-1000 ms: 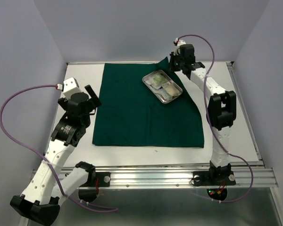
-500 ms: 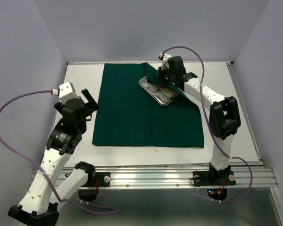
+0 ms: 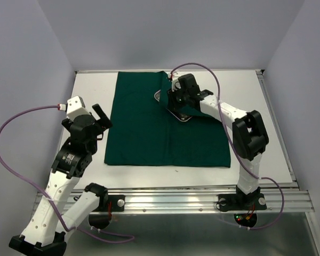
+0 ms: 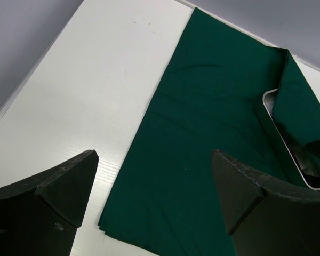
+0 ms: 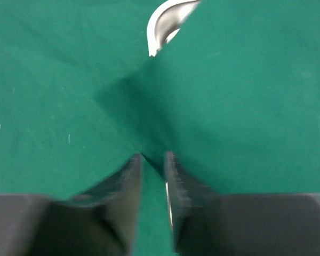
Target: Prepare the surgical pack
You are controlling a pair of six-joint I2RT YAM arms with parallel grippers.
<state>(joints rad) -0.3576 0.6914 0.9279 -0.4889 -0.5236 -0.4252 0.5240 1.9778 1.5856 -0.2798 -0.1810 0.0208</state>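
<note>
The dark green drape (image 3: 149,128) lies flat on the white table. My right gripper (image 3: 177,100) is opening to let go of the drape's far right corner, folded over the steel tray (image 3: 176,114), of which only the rim shows. In the right wrist view the fingers (image 5: 152,165) are slightly apart at the cloth (image 5: 245,106), with a tray corner (image 5: 162,24) peeking out above. The tray's contents are hidden. My left gripper (image 3: 98,114) is open and empty, above the table left of the drape; its view shows the drape (image 4: 202,133) and a strip of tray rim (image 4: 288,154).
The white table (image 3: 256,101) has raised rails at its right and far edges. Purple cables loop from both wrists. Grey walls enclose the table on three sides.
My right gripper has pulled the drape's far right corner leftward and toward me, over the tray, covering its contents. The left arm has shifted slightly.
</note>
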